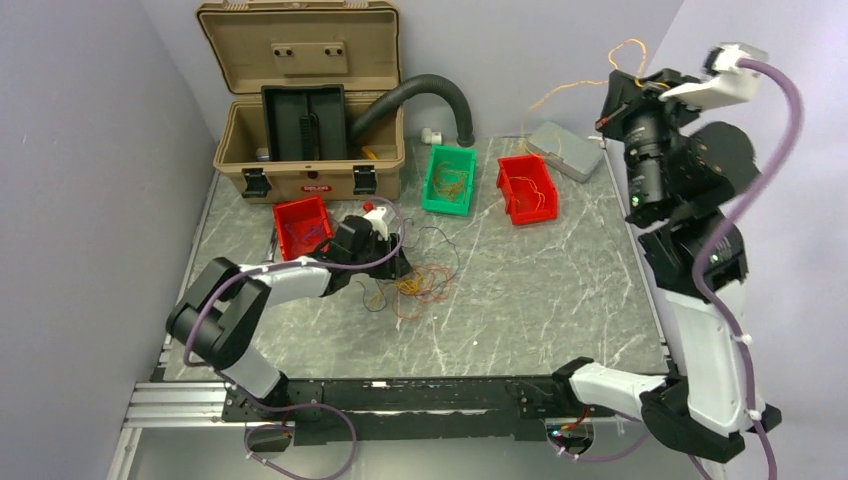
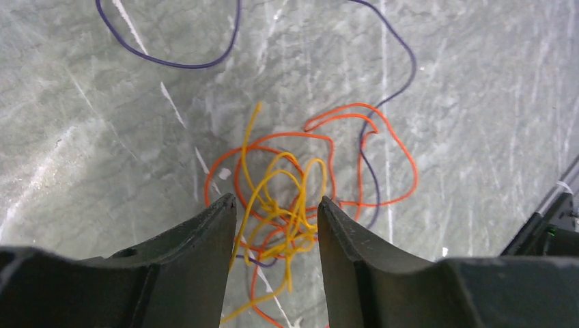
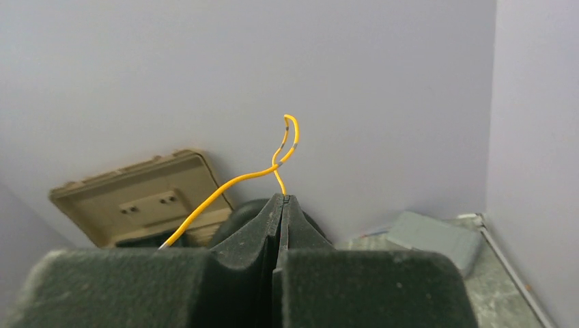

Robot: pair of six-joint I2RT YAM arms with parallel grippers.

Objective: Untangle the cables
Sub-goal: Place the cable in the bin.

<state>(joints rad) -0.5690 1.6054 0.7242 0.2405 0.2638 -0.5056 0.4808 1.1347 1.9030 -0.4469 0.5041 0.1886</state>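
Left fingers point(image 2: 198, 260) spread, low over cables point(image 2: 276, 205); raised right fingers point(image 3: 259, 236) pinch yellow wire point(image 3: 229, 186).

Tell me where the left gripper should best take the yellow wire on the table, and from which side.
Probably at its bunched middle, from straight above: the yellow wire lies flat on the table, crossing the orange wires, and the open left gripper straddles it.

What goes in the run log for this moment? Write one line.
left gripper: open over cable tangle | right gripper: shut on yellow wire, raised
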